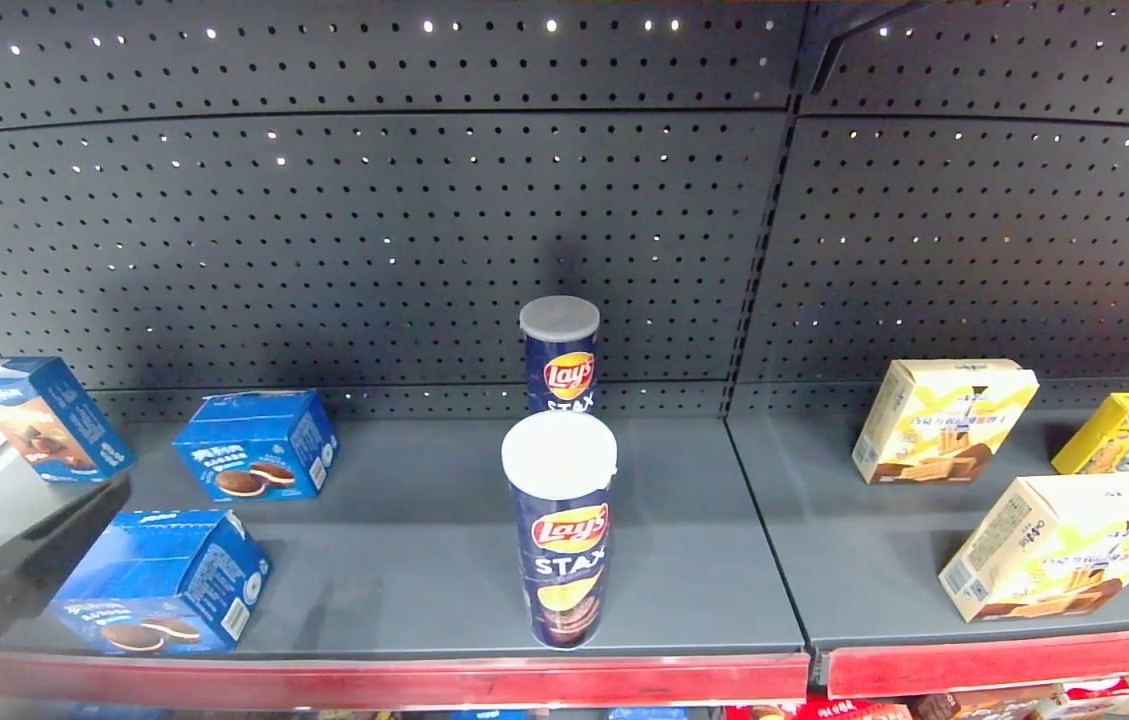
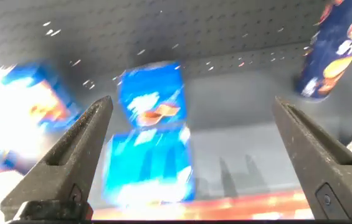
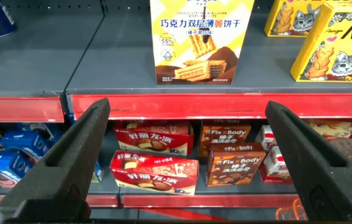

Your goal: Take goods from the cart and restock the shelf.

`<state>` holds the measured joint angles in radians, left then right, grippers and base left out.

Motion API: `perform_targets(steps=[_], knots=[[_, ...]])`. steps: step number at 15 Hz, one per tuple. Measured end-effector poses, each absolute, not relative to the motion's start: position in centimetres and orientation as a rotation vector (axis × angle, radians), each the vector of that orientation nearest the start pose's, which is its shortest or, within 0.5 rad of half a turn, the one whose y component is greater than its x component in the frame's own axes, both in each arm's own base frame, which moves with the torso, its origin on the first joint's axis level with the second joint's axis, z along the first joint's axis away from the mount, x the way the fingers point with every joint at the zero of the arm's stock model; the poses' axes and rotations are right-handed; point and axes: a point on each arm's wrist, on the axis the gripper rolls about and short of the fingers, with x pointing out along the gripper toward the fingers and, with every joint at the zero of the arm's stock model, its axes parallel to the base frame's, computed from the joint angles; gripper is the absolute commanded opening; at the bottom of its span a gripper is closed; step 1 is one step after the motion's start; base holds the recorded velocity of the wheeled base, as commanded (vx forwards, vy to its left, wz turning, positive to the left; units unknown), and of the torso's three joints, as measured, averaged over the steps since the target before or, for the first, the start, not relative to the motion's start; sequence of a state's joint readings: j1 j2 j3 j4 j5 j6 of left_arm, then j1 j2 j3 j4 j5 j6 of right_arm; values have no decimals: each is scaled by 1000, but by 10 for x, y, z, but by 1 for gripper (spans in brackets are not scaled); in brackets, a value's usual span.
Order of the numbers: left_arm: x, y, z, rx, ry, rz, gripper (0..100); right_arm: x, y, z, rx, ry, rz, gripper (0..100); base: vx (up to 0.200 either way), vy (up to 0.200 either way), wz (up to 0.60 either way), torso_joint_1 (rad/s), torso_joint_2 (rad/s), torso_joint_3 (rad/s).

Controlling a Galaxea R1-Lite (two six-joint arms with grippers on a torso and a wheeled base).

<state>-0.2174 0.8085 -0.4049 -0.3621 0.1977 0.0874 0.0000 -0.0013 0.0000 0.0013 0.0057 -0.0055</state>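
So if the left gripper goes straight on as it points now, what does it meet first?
Probably the nearer blue box, framed by the open left gripper; depth is unclear.

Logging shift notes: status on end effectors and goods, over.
Left end effector open, empty. Right end effector open, empty. Front chip can upright on shelf. Blue box ahead of left.

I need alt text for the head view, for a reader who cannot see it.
A chip can stands upright on a grey shelf, a second can behind it. Blue cookie boxes sit to its left, yellow wafer boxes to its right.
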Motion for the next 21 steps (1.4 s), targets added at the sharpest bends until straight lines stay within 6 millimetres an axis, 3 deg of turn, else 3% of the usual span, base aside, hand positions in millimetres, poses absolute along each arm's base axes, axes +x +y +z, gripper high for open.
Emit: perform_targets(steps=[4, 8, 15, 21], knots=[[24, 1, 163, 62, -14, 47, 100, -23, 0, 75, -6, 0, 6, 100, 0, 0, 0, 0, 0, 0], [-9, 5, 117, 30, 2, 83, 100, -23, 0, 75, -6, 0, 6, 100, 0, 0, 0, 0, 0, 0], [-20, 1, 79, 16, 34, 18, 100, -23, 0, 75, -6, 0, 6, 100, 0, 0, 0, 0, 0, 0], [-23, 0, 76, -1, 4, 15, 100, -23, 0, 75, -6, -1, 6, 100, 0, 0, 0, 0, 0, 0]])
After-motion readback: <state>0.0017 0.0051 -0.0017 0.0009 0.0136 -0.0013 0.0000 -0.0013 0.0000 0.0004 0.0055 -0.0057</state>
